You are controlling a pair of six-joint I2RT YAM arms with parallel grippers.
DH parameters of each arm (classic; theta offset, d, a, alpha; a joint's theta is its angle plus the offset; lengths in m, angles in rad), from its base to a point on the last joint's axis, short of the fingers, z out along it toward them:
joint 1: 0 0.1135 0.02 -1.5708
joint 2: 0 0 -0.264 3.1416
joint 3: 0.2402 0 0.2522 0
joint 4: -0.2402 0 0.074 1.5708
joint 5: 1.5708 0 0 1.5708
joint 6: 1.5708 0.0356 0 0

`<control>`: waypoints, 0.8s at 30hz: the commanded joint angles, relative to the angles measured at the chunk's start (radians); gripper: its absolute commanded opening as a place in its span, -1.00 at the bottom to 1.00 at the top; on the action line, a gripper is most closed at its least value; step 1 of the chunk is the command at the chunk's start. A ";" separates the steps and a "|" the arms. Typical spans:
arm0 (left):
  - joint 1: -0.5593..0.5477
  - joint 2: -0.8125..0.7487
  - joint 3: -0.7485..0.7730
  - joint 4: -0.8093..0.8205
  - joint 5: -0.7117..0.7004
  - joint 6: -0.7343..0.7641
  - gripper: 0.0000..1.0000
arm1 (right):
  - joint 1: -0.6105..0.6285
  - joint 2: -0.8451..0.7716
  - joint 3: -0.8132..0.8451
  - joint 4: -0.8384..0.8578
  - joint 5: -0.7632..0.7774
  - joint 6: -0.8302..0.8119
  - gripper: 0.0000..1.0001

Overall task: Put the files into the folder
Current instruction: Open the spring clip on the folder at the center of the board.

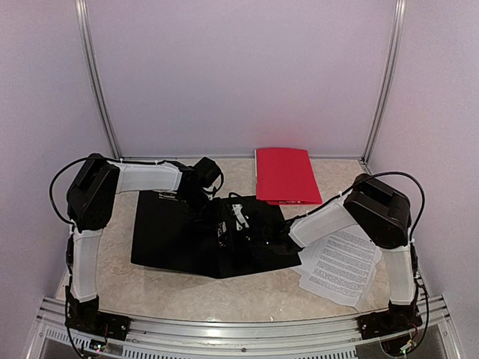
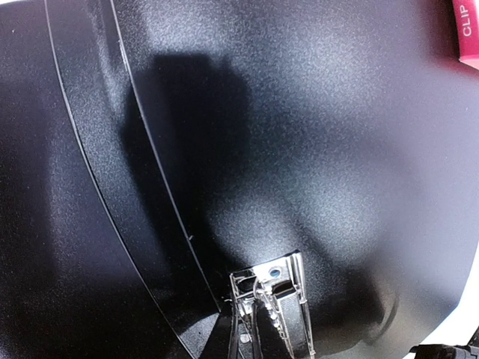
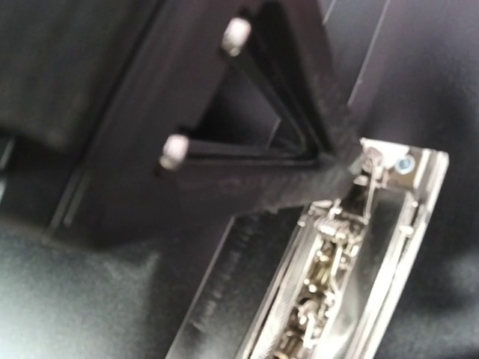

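Note:
The black folder [image 1: 165, 232] lies open on the table, its inner face [image 2: 299, 134] filling the left wrist view. Its metal clip [image 2: 273, 288] [image 3: 352, 277] runs down the spine. My left gripper [image 1: 228, 218] [image 2: 262, 336] is down at the top end of that clip, shut on the clip lever. Its black body [image 3: 247, 134] shows in the right wrist view. My right gripper [image 1: 263, 238] hovers close over the clip beside it and is shut; its fingertips do not show. The files [image 1: 340, 265], printed white sheets, lie at the right, partly under the right arm.
A red folder [image 1: 284, 176] lies shut at the back, just behind the black one; its corner [image 2: 468, 30] shows in the left wrist view. Walls close in the table on three sides. The two grippers are nearly touching over the spine.

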 commanded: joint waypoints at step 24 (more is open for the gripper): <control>-0.050 0.139 -0.070 -0.052 -0.125 0.144 -0.93 | 0.022 0.059 -0.086 -0.352 -0.011 -0.078 -1.00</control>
